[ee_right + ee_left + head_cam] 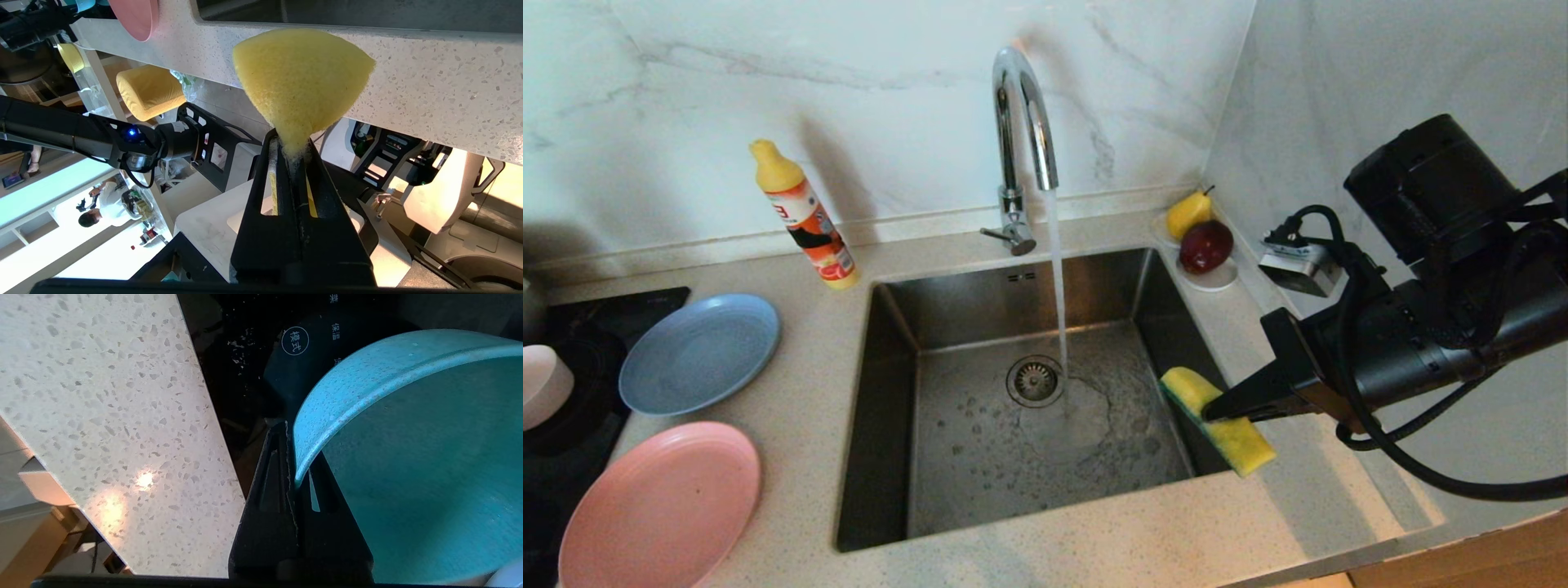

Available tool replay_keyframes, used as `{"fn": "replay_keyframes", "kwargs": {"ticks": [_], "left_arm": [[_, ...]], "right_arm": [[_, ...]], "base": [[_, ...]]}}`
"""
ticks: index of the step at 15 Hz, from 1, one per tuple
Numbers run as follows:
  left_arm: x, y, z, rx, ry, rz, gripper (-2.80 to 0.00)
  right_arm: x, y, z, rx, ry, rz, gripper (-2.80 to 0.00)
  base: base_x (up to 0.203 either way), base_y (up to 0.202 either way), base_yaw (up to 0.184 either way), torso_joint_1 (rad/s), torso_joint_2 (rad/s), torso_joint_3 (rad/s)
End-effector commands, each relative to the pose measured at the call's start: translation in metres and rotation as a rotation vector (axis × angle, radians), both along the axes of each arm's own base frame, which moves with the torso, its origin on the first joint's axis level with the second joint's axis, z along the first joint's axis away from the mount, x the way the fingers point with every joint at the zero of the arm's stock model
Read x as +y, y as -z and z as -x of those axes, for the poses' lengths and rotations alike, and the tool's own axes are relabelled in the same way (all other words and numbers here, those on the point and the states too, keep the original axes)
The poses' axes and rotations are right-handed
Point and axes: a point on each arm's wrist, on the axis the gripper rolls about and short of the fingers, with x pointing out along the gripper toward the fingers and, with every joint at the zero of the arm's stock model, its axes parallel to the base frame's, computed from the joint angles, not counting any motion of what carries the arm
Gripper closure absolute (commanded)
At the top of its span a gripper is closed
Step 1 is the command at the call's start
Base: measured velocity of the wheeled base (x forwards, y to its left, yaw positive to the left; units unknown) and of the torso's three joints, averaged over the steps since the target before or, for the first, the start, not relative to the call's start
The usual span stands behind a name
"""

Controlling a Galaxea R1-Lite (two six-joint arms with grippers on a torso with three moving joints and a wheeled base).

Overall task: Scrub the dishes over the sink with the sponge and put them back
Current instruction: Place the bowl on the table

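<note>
1. Head view: the right gripper (1217, 411) pinched the sponge (1218, 419) at the sink's (890, 343) right rim, long side slanting toward lower right. The plates lay far left.
2. Left wrist view: the left gripper (295, 457) squeezed the teal bowl's (408, 457) rim.
3. Right wrist view: the sponge stuck out past the tips.

yellow sponge (1217, 420), teal bowl (408, 457)

right arm (1429, 343): matte black cylindrical housings, thick black cable looped beneath, boxy silver camera module on the wrist. right gripper (1217, 408): black tapered slotted fingers. left gripper (292, 473): same. left arm (81, 136): black, blue LED.
</note>
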Motion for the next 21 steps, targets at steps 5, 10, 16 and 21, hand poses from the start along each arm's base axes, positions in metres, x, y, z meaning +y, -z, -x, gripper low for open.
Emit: {"fn": "replay_keyframes", "kwargs": {"ticks": [5,10,16,21], "left_arm": [[0.002,-0.013,0.0,-0.009,-0.003,-0.019,-2.8],[-0.007,-0.039,0.003,-0.037,0.007,-0.051,-2.8],[-0.044,-0.113,0.015,-0.155,0.052,-0.168,0.0],[-0.099,-0.18,0.03,-0.212,0.11,-0.376,0.0]], "right_arm": [[-0.001,-0.002,0.003,0.0,-0.001,-0.004,0.0],[-0.001,-0.003,0.003,-0.004,-0.001,-0.007,0.0],[-0.002,-0.003,0.004,-0.003,-0.001,-0.006,0.0],[-0.002,-0.002,0.004,0.0,-0.001,-0.004,0.0]], "base": [[0.0,0.0,0.0,0.0,0.0,0.0],[0.0,0.0,0.0,0.0,0.0,0.0],[0.0,0.0,0.0,0.0,0.0,0.0],[0.0,0.0,0.0,0.0,0.0,0.0]]}}
